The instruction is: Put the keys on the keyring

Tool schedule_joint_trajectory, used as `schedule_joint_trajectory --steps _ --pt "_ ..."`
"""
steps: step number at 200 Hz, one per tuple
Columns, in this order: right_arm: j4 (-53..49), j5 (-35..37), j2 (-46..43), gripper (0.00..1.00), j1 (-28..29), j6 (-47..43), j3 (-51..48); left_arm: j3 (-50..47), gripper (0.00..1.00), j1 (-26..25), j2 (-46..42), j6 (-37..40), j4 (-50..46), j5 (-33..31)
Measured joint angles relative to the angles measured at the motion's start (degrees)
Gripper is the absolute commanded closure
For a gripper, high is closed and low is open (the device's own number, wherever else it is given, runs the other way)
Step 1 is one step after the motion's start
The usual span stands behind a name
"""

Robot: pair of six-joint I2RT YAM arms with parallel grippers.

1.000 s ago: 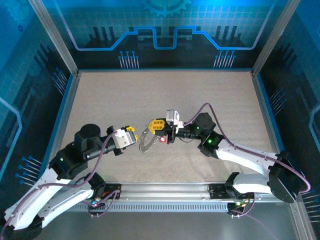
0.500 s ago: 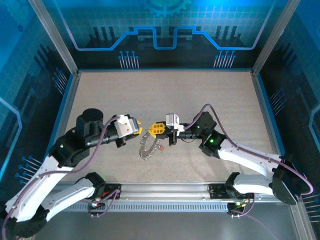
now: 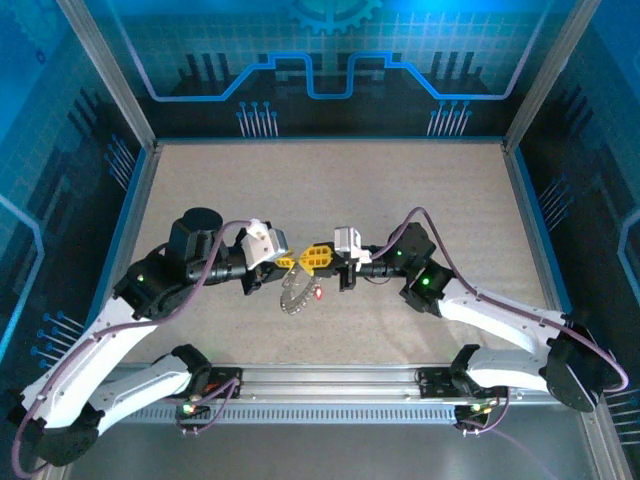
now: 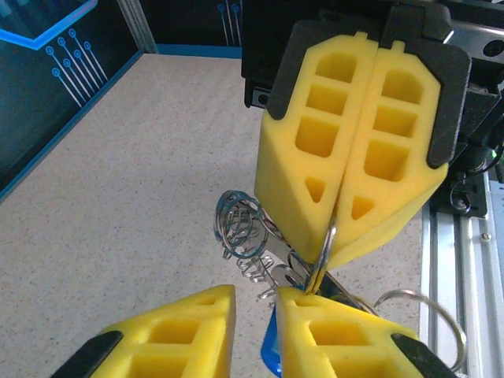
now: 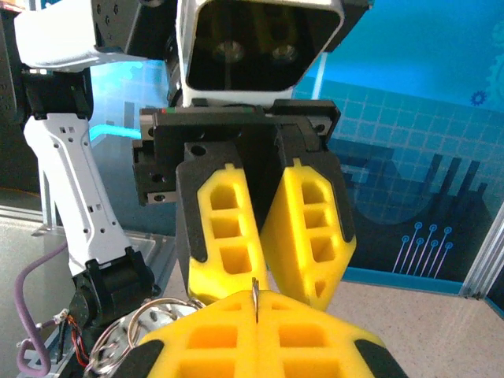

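Metal from the keyring [image 3: 294, 293] is caught in the seam of the right pincer [image 3: 310, 260]. We see that pincer clenched: its two yellow pads [image 4: 283, 197] press flat against each other, and a thin wire loop runs out from between their tips. In the right wrist view the same sliver of metal stands up in the closed seam.

From above, the keyring shows as a silvery ring with a jagged rim. It hangs just under the two pincers, over the middle of the speckled surface [image 3: 420, 190]. Its lower edge hangs well clear of the surface. The red key [image 3: 317, 293] sits just beside the ring's right edge.

The left pincer [image 3: 288, 263] faces the right one tip to tip, the two nearly touching. Its pads [image 4: 189, 323] stand slightly apart. In the left wrist view the head of the blue key [image 4: 271, 356] shows in that narrow gap, close against one pad. We cannot tell whether the pads grasp it or merely flank it. Loose coils of wire [image 4: 240, 228] spread beside the right pincer's tips.
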Motion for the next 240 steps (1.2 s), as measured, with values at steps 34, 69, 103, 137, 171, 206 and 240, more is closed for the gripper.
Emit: schedule_joint_trajectory --steps 34,69,103,137,171,206,240 --pt "-0.15 0.04 -0.39 1.0 0.0 -0.37 -0.04 0.0 0.67 -0.07 -0.2 0.07 -0.11 1.14" --pt "-0.44 0.04 -0.68 1.0 0.0 -0.9 -0.39 0.0 0.7 -0.07 -0.98 -0.15 -0.2 1.97" --pt "-1.09 0.0 -0.68 1.0 0.0 -1.55 -0.39 -0.09 0.79 -0.07 -1.11 -0.59 0.55 2.64" --pt "-1.84 0.0 -0.68 1.0 0.0 -2.14 -0.39 -0.09 0.87 -0.07 -1.01 -0.46 0.68 3.8" --pt "-2.34 0.04 -0.72 1.0 -0.02 -2.38 -0.39 -0.13 0.93 -0.07 -0.81 -0.09 0.57 4.33" --pt "-3.26 0.07 -0.83 0.97 -0.02 -2.82 -0.37 -0.11 1.0 -0.07 -0.83 1.64 -0.13 4.35" --pt "-10.4 -0.59 -1.07 0.9 -0.13 -8.46 1.38 -0.11 1.0 -0.17 -0.83 4.13 -2.49 4.04"
